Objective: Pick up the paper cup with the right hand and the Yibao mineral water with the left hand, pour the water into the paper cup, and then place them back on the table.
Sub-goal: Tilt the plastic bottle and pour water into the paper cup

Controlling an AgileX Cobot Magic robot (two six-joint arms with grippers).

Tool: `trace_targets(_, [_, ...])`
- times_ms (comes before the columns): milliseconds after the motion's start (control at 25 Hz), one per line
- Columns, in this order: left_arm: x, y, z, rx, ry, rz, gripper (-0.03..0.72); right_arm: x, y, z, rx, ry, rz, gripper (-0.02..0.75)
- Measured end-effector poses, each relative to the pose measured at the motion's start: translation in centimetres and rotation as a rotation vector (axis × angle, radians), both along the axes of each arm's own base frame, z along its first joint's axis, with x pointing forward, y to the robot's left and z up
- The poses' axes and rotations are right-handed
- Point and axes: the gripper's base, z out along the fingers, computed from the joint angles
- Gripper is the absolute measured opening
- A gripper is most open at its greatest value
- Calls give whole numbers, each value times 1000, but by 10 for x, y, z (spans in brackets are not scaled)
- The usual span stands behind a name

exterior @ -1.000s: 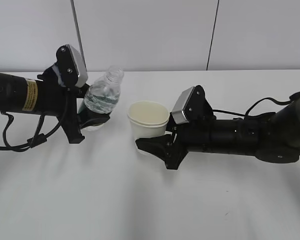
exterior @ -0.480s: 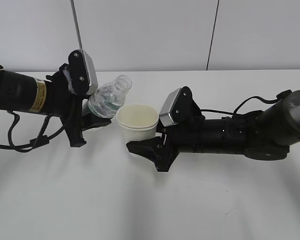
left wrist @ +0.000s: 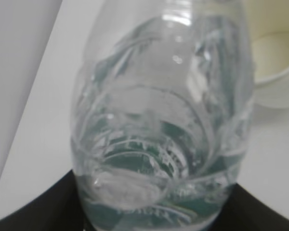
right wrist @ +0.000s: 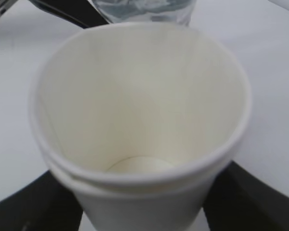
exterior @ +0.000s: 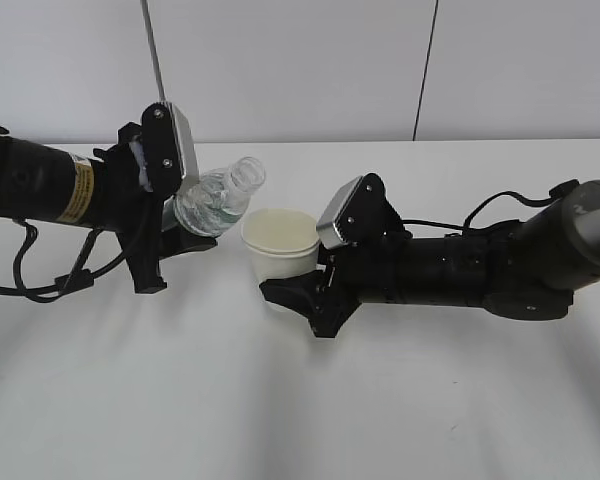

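Presently: both arms are seen reaching inward over the white table, meeting near the middle of the exterior view.
Left hand: black arm with a yellow sticker, entering from the left; a grey-silver block is carried at the wrist.
Left tool: clenched around the lower body of the Yibao mineral water; black jaw parts are seen at the bottom corners of the left wrist view, either side of the bottle.
Yibao mineral water: held off the table, tilted with its capless neck pointing up and to the right, toward the cup. Clear water is visible inside; green label is partly seen through the plastic.
Right hand: black arm entering from the right, lying low over the table.
Right tool: grasping the paper cup at its lower half, jaws on both sides.
Paper cup: held upright, mouth open upward, just right of the bottle neck. In the right wrist view the inside appears empty and dry, with the bottle just beyond the far rim.
Gap bottle-to-cup: neck is near the rim; contact cannot be told.
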Motion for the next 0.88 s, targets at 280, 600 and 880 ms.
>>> trace_targets(280, [1,3,12,57,-82,-26,410,4,1,2,5,-12,-2,521])
trace_targets(600, [1,3,13,144,-126,-87,405,4,1,2,4,-11,-4,521])
trace_targets(880, [5,-2,16,239,-190,-78,386,2,3,2,10,5,15,521])
